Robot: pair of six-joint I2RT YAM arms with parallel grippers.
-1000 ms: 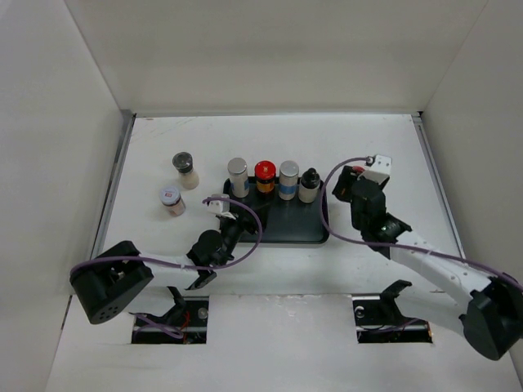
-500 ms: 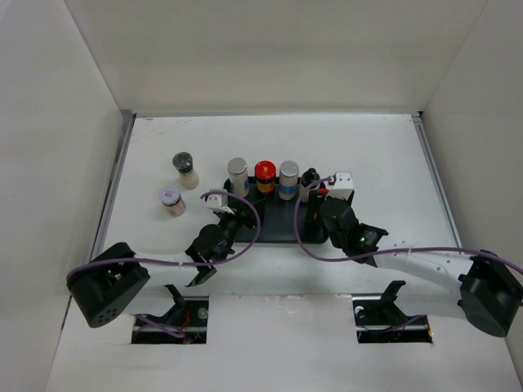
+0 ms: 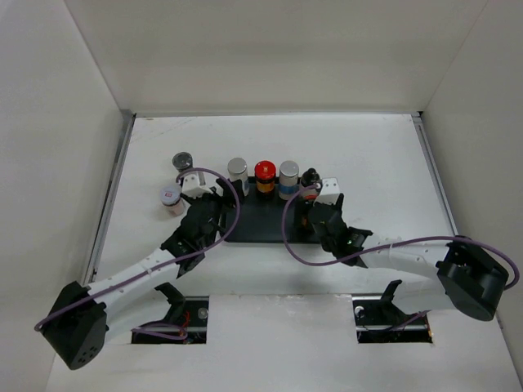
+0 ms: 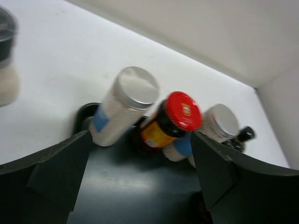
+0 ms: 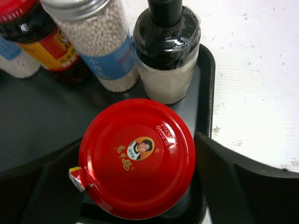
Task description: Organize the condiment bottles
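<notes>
A flat black tray (image 3: 263,229) carries a back row of bottles: silver cap (image 3: 238,169), red cap (image 3: 264,171), silver cap (image 3: 288,170), black cap (image 3: 310,177). Two more bottles stand on the table to its left: dark grey cap (image 3: 181,161) and white cap (image 3: 170,194). My right gripper (image 3: 317,214) is open around a red-capped jar (image 5: 137,158), over the tray's right front corner (image 5: 201,84), in front of the black-capped bottle (image 5: 167,56). My left gripper (image 3: 211,214) is open and empty over the tray's left end (image 4: 126,186), facing the row.
White walls enclose the table on three sides. The dark grey-capped bottle (image 4: 7,56) stands just left of my left gripper. Bare white table (image 3: 376,163) lies right of the tray and behind the row.
My right gripper has swung left from beside the tray to over its right end. My left arm has reached forward and left to the tray's left end.
</notes>
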